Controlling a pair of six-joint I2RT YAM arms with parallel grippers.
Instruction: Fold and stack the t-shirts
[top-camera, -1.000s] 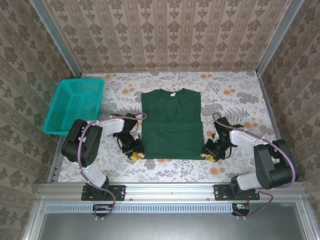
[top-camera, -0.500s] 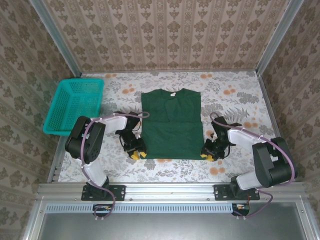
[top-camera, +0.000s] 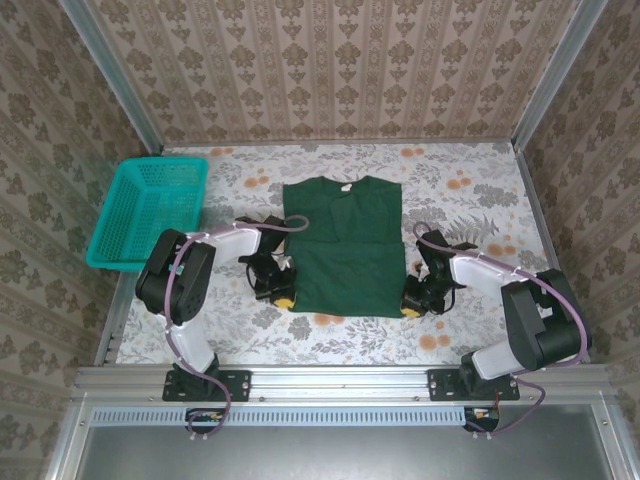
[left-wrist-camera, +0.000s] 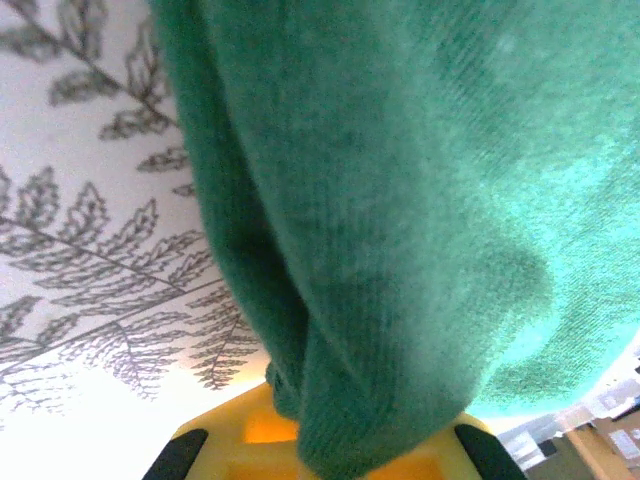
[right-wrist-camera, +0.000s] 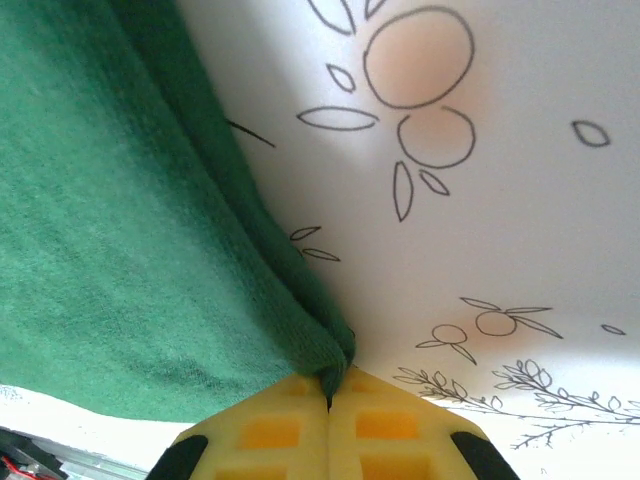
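We noted shirt (top-camera: 343, 245) sides folded in; left tool (top-camera: 283, 297), right tool (top-camera: 410, 305) clamped on hem corners; crosswise fold, stacking pending.

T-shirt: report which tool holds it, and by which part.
Both hold the t-shirt: the left tool pinches its near left corner, the right tool its near right corner.

Damask-papered walls (top-camera: 340, 70) around a floral-clothed table (top-camera: 470, 185)
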